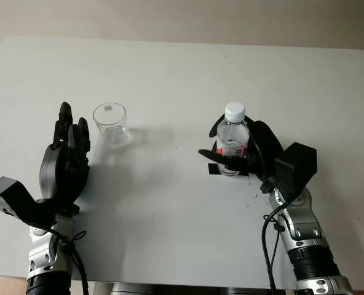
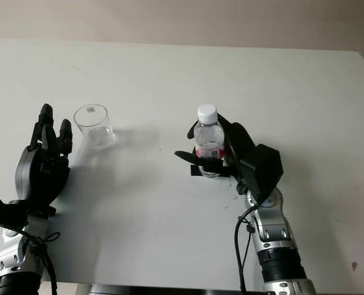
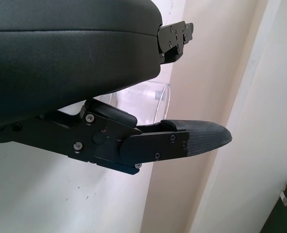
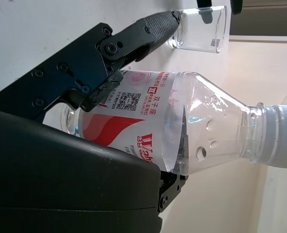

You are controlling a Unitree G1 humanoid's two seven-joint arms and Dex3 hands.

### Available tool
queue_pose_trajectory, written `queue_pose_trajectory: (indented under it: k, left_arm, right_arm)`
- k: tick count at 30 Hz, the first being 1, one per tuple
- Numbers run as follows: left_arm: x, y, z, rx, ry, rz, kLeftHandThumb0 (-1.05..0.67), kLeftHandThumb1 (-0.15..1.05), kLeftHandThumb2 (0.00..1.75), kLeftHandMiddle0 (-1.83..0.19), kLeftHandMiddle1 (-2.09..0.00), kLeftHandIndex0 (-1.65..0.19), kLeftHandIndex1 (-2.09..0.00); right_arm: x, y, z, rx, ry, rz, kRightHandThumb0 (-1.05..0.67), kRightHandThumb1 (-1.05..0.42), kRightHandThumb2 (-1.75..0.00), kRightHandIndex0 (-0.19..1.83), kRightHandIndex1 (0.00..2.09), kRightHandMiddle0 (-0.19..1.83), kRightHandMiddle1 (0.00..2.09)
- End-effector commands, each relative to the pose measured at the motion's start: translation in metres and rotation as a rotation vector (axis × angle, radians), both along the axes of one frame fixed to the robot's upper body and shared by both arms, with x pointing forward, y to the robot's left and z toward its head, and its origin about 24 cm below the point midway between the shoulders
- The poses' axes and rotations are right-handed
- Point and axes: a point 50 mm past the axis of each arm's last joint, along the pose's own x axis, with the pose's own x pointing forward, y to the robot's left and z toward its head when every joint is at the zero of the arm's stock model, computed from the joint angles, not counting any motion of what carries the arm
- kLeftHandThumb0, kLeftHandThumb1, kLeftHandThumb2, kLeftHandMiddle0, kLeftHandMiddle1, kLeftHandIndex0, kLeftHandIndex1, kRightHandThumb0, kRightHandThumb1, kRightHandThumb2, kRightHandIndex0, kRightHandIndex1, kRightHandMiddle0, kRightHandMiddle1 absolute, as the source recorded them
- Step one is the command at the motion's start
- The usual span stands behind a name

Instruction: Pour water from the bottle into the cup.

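Since the right hand [image 1: 240, 153] is open around the bottle [image 1: 233, 140] at its label, the thin plastic looks light, slick and crushable, its cap on, while the left hand [image 1: 65, 161] is open beside the cup [image 1: 111, 123].

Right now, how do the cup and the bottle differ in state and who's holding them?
The cup is short, open-topped, looks empty and stands free on the table; the bottle is taller, closed with a white cap and carries a red label. The right hand is still open around the bottle, while the left hand is open beside the cup, not touching it. Both are clear and upright.
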Motion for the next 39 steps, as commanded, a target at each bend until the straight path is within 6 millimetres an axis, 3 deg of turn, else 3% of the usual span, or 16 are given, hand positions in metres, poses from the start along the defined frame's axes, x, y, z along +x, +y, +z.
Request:
queue_pose_trajectory:
  k: [1, 6, 15, 18, 19, 20, 21, 22, 24, 25, 28, 39]
  left_arm:
    - [-0.003, 0.004, -0.005, 0.009, 0.023, 0.005, -0.77, 1.05, 0.47, 0.19, -0.02, 0.19, 0.0]
    - [-0.003, 0.004, -0.005, 0.007, 0.025, 0.009, -0.77, 1.05, 0.47, 0.19, -0.03, 0.19, 0.0]
    - [-0.003, 0.007, -0.005, 0.009, 0.024, 0.005, -0.76, 1.05, 0.48, 0.19, -0.03, 0.19, 0.0]
    - [-0.003, 0.008, -0.005, 0.016, 0.029, 0.005, -0.76, 1.05, 0.48, 0.19, -0.04, 0.19, 0.0]
    - [-0.003, 0.008, -0.004, 0.016, 0.028, 0.004, -0.76, 1.05, 0.48, 0.19, -0.04, 0.19, 0.0]
    - [-0.003, 0.008, -0.004, 0.015, 0.029, 0.004, -0.76, 1.05, 0.47, 0.19, -0.04, 0.19, 0.0]
    - [-0.003, 0.008, -0.004, 0.014, 0.029, 0.002, -0.76, 1.05, 0.47, 0.19, -0.04, 0.19, 0.0]
    - [-0.002, 0.008, -0.004, 0.012, 0.029, 0.003, -0.75, 1.05, 0.47, 0.19, -0.04, 0.19, 0.0]
    - [-0.002, 0.007, -0.004, 0.01, 0.029, 0.003, -0.75, 1.05, 0.46, 0.19, -0.04, 0.19, 0.0]
    - [-0.002, 0.007, -0.004, 0.012, 0.028, 0.003, -0.75, 1.05, 0.46, 0.19, -0.04, 0.19, 0.0]
    - [-0.002, 0.006, -0.004, 0.012, 0.024, -0.002, -0.75, 1.05, 0.48, 0.19, -0.02, 0.19, 0.0]
    - [-0.002, 0.004, -0.006, 0.0, 0.025, 0.001, -0.75, 1.05, 0.47, 0.19, -0.03, 0.19, 0.0]
  right_arm:
    - [-0.004, -0.003, -0.013, 0.004, 0.072, -0.007, -0.32, -1.05, -0.12, 0.41, 2.09, 0.42, 2.09]
    - [-0.006, -0.003, -0.018, 0.039, 0.121, -0.012, -0.32, -1.05, -0.12, 0.19, 2.09, 0.17, 2.09]
    - [-0.011, -0.007, -0.022, 0.149, 0.201, -0.062, -0.38, -1.02, -0.06, 0.07, 2.09, 0.01, 2.09]
    - [-0.013, -0.01, -0.02, 0.141, 0.18, -0.066, -0.47, -1.0, -0.05, -0.13, 2.05, -0.14, 2.07]
    - [-0.014, -0.011, -0.02, 0.14, 0.176, -0.056, -0.49, -0.99, -0.05, -0.16, 1.94, -0.17, 2.0]
    - [-0.015, -0.012, -0.019, 0.134, 0.166, -0.044, -0.52, -0.98, -0.05, -0.18, 1.66, -0.18, 1.78]
    - [-0.016, -0.013, -0.019, 0.113, 0.152, -0.029, -0.56, -0.97, -0.05, -0.18, 1.32, -0.19, 1.48]
    - [-0.017, -0.014, -0.018, 0.094, 0.135, -0.012, -0.6, -0.96, -0.05, -0.16, 0.86, -0.19, 1.05]
    - [-0.018, -0.016, -0.017, 0.075, 0.11, 0.016, -0.69, -0.93, -0.05, -0.15, 0.29, -0.18, 0.48]
    - [-0.018, -0.018, -0.017, 0.061, 0.094, 0.024, -0.73, -0.92, -0.05, -0.17, 0.17, -0.19, 0.34]
    - [-0.019, -0.02, -0.015, 0.013, 0.046, 0.032, -0.87, -0.91, -0.05, -0.19, 0.02, -0.19, 0.05]
    - [-0.026, -0.022, -0.009, -0.007, -0.085, -0.012, -1.0, -0.91, -0.06, -0.19, 0.0, -0.19, 0.0]
